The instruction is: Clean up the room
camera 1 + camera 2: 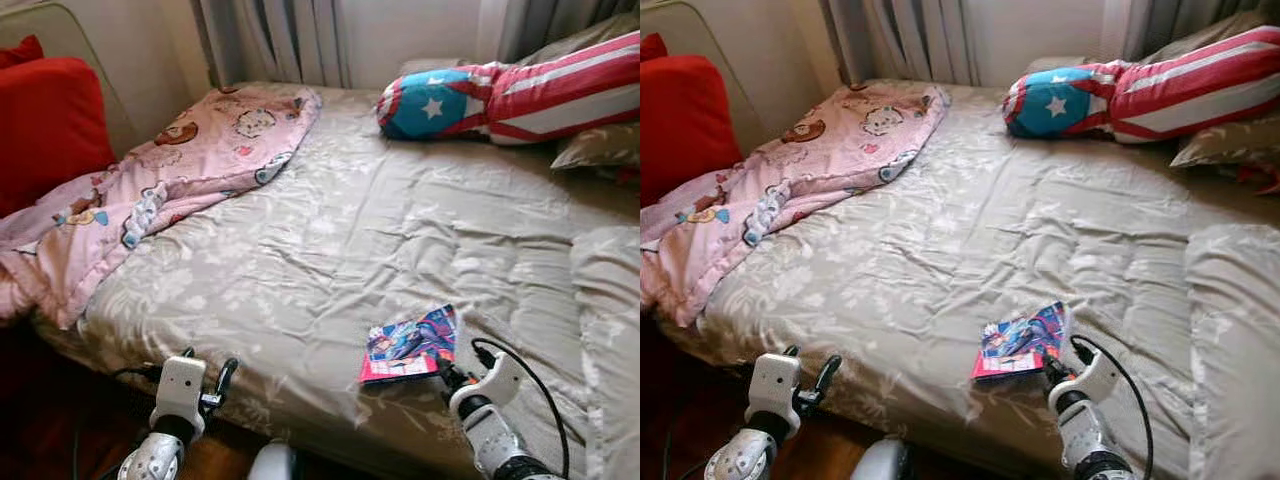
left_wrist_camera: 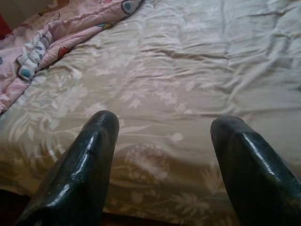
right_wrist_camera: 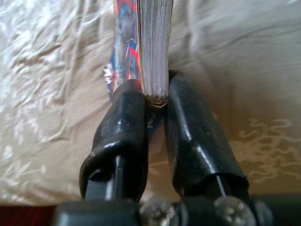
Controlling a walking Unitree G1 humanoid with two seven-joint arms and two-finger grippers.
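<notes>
Bed only partly tidied, by the look of it: pink blanket crumpled over the left corner and hanging off the edge, striped pillow askew at the head; both seemingly yet to be straightened. Book held up over the bed near the front edge, thin, bright comic-style cover, page edges gripped at its near corner by right gripper, fingers closed tight on it; lifted but not yet put away. Left gripper spread wide, holding nothing, poised just off the front edge.
</notes>
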